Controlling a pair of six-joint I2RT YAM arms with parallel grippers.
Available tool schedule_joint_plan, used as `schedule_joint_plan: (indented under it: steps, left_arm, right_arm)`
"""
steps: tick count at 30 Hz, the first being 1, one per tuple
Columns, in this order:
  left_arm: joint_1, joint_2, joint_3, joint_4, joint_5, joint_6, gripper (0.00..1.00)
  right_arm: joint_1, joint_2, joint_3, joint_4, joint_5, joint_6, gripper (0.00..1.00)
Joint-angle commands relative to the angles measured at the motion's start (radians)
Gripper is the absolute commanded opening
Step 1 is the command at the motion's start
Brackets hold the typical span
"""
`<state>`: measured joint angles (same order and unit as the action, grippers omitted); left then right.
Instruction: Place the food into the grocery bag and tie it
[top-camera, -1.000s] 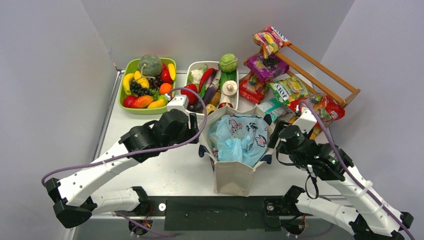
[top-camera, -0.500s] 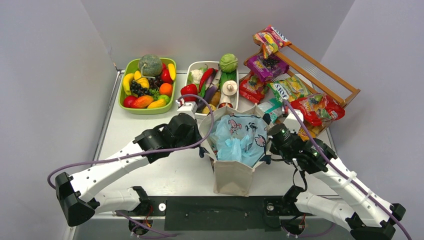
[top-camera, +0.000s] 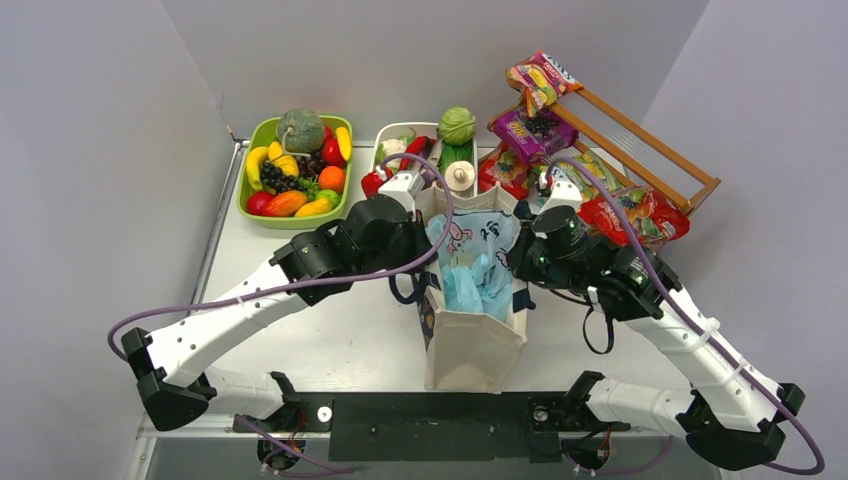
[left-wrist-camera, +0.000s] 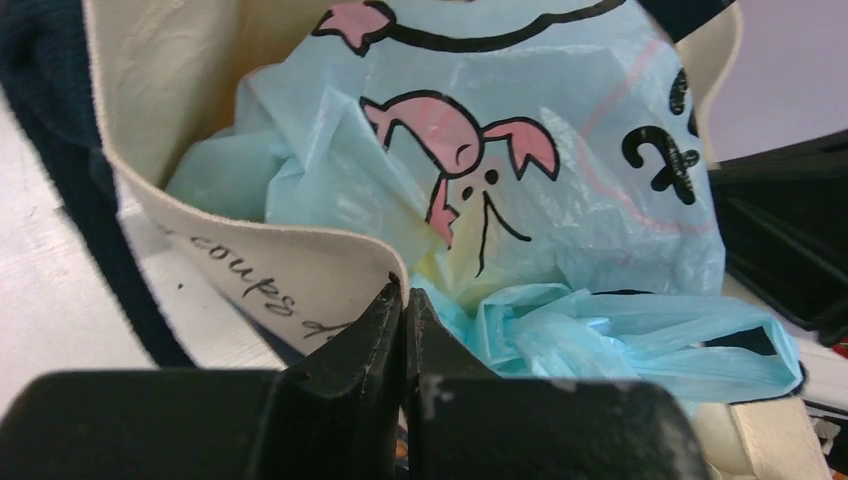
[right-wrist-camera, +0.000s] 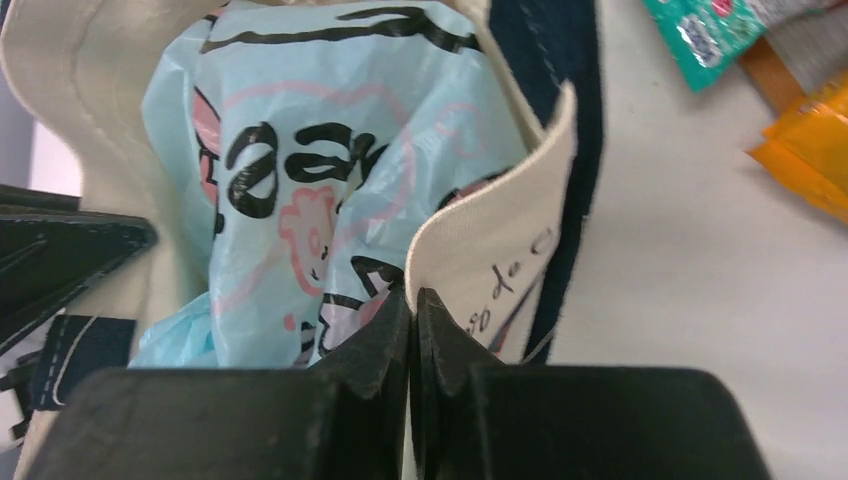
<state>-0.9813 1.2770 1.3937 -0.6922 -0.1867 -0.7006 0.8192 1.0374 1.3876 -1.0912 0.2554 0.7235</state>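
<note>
The grocery bag (top-camera: 470, 250), light blue with pink and black print, sits inside a beige canvas tote (top-camera: 470, 345) at the table's middle. My left gripper (top-camera: 426, 254) is shut on the tote's left rim (left-wrist-camera: 260, 270), its jaws pressed together at the fabric edge (left-wrist-camera: 404, 300). On the opposite rim (right-wrist-camera: 510, 240) my right gripper (top-camera: 520, 262) is likewise shut (right-wrist-camera: 412, 300). The bag's crumpled blue handles (left-wrist-camera: 620, 340) lie just past my left fingers. Some food is already in the bag; the rest stays outside: toy fruit (top-camera: 295, 165), vegetables (top-camera: 440, 150) and snack packets (top-camera: 545, 130).
A green tray (top-camera: 252, 215) of fruit stands at the back left, a white tray (top-camera: 385, 132) of vegetables beside it. A wooden rack (top-camera: 650, 150) with packets leans at the back right. Grey walls close in on both sides.
Both arms moved inward to the tote and both grippers closed on its rim. The tote's mouth has drawn narrower and the tote stands taller.
</note>
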Motion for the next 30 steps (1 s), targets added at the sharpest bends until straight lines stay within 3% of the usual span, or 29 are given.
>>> schedule_joint_plan:
  steps: [1,12,21,30]
  left_arm:
    - [-0.038,0.009,0.127,0.147,0.096,0.018,0.00]
    - [-0.051,-0.044,-0.037,0.288,0.187,-0.010,0.00]
    - [-0.049,-0.213,-0.262,0.244,0.092,-0.023,0.00]
    - [-0.025,-0.262,-0.192,0.122,-0.008,0.052,0.00]
  right_arm:
    - [0.038,0.032,0.085,0.219,-0.113,0.006,0.00]
    - [0.178,0.135,0.040,0.355,-0.083,0.051,0.00]
    - [0.200,0.127,-0.066,0.422,-0.074,0.080,0.00]
    - [0.213,0.175,0.018,0.417,-0.064,0.067,0.00]
